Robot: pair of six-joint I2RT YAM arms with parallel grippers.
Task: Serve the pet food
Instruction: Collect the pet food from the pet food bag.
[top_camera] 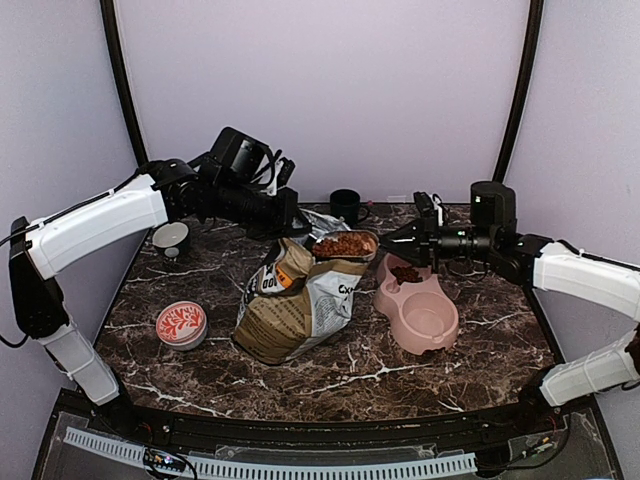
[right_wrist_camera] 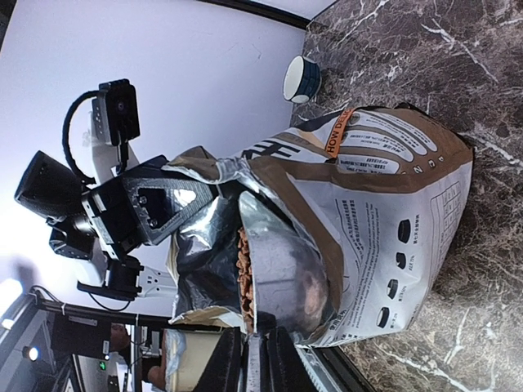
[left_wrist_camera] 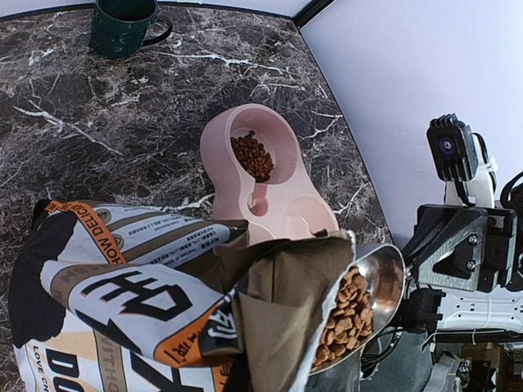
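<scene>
Top: left gripper [top_camera: 291, 224] is pinching the bag [top_camera: 300, 300] mouth; right gripper [top_camera: 398, 240] is gripping a scoop [top_camera: 374, 243] of kibble [top_camera: 343, 245] over it
Left wrist: more kibble is lying in the bowl's [left_wrist_camera: 294, 204] far well
Right wrist: fingers [right_wrist_camera: 222, 359] are clamping the scoop handle

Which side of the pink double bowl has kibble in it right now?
The far compartment of the pink double bowl, nearest the loaded scoop at the bag, holds kibble; the near compartment is bare pink.

Tan-and-white printed paper bag [left_wrist_camera: 139, 286], shiny metal scoop [left_wrist_camera: 388, 273] of reddish-brown kibble pellets [left_wrist_camera: 343, 314] at its mouth, pink plastic double bowl [left_wrist_camera: 286, 214] to the right, dark green mug [left_wrist_camera: 122, 24] far back
</scene>
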